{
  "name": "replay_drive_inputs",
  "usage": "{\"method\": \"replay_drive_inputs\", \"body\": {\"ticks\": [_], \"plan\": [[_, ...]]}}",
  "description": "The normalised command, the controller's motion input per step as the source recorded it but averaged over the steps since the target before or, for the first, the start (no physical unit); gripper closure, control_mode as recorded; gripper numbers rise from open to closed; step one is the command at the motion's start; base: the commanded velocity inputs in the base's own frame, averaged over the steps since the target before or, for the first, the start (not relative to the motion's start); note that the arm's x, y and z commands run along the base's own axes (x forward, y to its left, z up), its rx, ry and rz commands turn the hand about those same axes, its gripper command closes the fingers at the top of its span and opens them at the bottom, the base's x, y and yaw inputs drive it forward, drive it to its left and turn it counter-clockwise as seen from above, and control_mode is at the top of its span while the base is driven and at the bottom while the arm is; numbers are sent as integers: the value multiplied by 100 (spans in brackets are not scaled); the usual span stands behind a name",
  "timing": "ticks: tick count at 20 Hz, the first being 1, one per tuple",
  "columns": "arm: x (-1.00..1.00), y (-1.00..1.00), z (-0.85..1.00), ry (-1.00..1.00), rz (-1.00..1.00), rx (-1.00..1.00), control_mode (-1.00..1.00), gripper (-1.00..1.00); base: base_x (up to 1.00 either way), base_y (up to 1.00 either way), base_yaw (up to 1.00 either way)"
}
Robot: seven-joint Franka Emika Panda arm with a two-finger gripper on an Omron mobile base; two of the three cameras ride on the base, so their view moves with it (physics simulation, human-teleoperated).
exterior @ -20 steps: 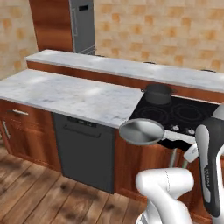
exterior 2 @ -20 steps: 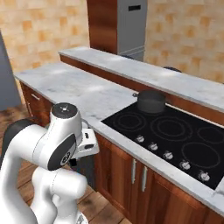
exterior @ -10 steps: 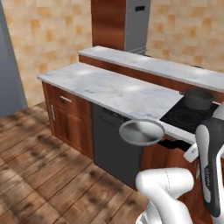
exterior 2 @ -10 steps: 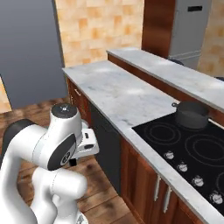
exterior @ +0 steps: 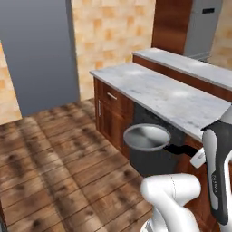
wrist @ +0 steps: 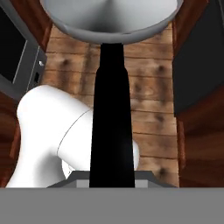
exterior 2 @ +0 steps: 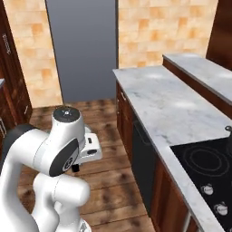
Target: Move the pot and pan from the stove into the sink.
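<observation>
**Pan carried by its long handle, out over the floor**

Pan hangs level in the air, in front of the counter, above the wood floor; its black handle runs down toward the fingers, so I judge the gripper is pinching it. Rigid metal, likely bowl-heavy; it may tilt; hold close to the bowl. Stove lies near; the cabinets crowd the path.

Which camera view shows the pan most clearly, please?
The left base view: there the pan shows whole, round silver bowl and black handle, carried in the air beside the marble counter. The hand view shows its handle running up to the bowl's lower edge. The claw is closed on the handle.
</observation>
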Motion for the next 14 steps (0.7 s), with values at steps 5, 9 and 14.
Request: {"method": "replay_drive_inputs", "body": {"ticks": [5,9,14], "plan": [[0,0,0,0,0,0,100,100,-3,0,50],[0,0,0,0,0,0,100,100,-2,0,50],[0,0,0,0,0,0,100,100,-2,0,50]]}}
